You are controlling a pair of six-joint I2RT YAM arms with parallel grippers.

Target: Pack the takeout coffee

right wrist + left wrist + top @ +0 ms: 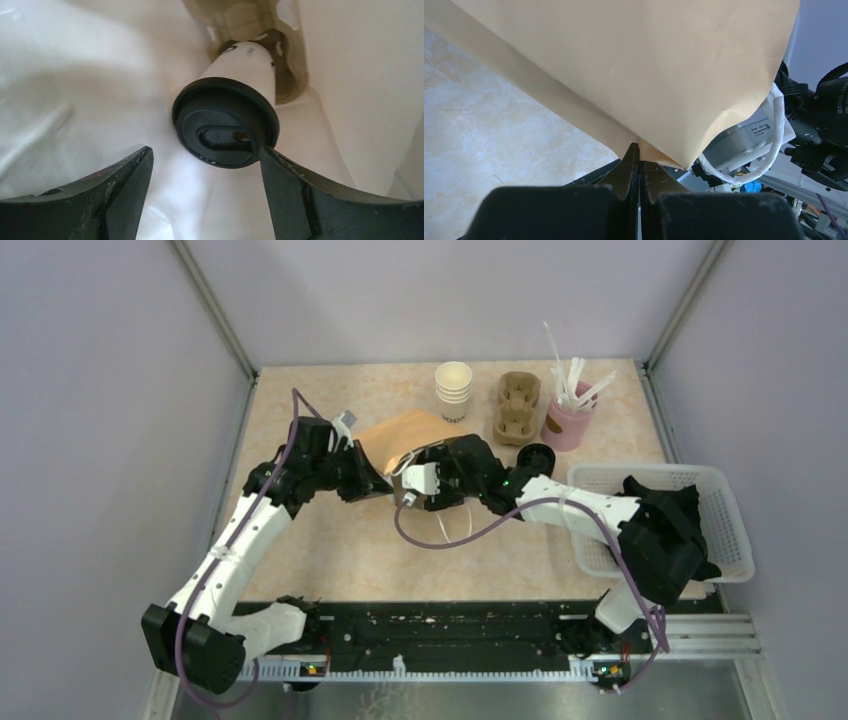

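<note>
Right pincer stands apart, takeout coffee just ahead of its tips; left pincer clamps paper bag.

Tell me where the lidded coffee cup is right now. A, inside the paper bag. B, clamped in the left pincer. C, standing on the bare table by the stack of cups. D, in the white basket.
A: the right wrist view shows the lidded cup surrounded by the pale inner walls of the paper bag, with the right pincer open just in front of it.
</note>
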